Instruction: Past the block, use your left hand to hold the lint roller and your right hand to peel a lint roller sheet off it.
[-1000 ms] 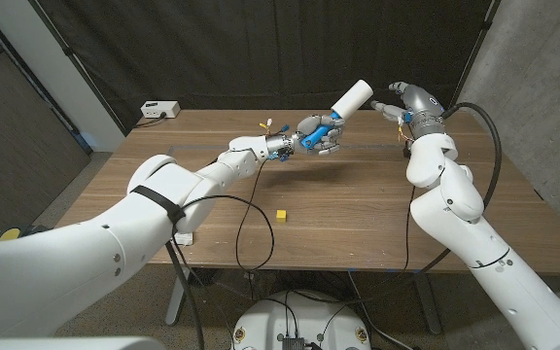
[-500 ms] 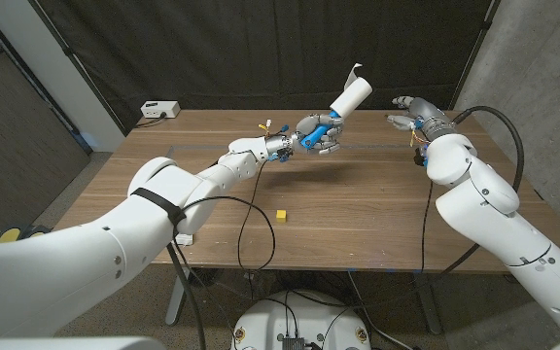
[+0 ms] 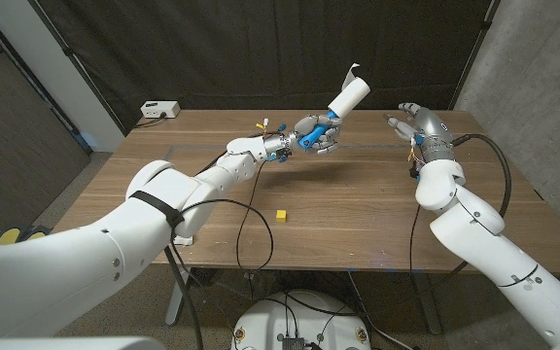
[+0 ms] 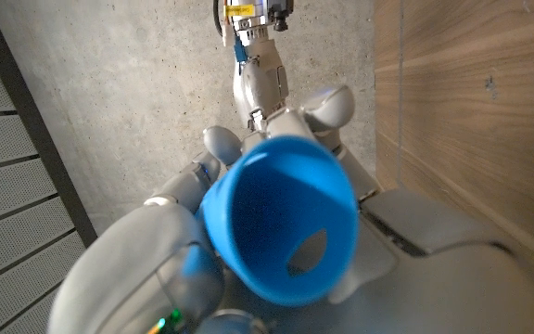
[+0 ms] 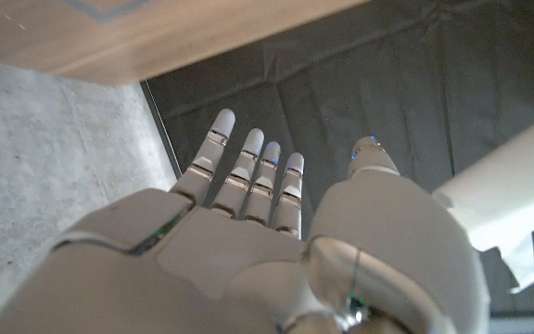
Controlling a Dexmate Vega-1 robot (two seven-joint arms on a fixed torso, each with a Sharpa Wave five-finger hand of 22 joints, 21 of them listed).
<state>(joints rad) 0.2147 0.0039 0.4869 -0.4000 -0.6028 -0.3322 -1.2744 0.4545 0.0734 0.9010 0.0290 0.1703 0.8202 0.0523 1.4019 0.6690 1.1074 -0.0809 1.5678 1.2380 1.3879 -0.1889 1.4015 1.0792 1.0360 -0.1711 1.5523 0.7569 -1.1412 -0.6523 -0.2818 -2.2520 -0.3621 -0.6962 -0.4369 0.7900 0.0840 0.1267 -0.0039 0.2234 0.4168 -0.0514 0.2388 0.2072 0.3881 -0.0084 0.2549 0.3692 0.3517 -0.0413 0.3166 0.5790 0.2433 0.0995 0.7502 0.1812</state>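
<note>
- Above the far half of the table [image 3: 377, 209], the lint roller [image 3: 349, 97] is held up in the air, tilted, its white roll pointing up and toward the robot's right, with a loose corner of sheet [image 3: 354, 69] curling off its top end.
- Its blue handle [image 3: 309, 139] sits inside the left hand [image 3: 317, 134], whose fingers are wrapped tight around it; the left wrist view looks straight at the handle's flared blue end [image 4: 281, 218].
- Near the roll's tip but apart from it, the right hand [image 3: 418, 123] hovers with its fingers [image 5: 248, 167] partly bent and slightly spread, holding nothing.
- Nearer the robot, a small yellow block [image 3: 281, 215] lies on the wood.
- At the far left corner stands a small white box [image 3: 159, 109].
</note>
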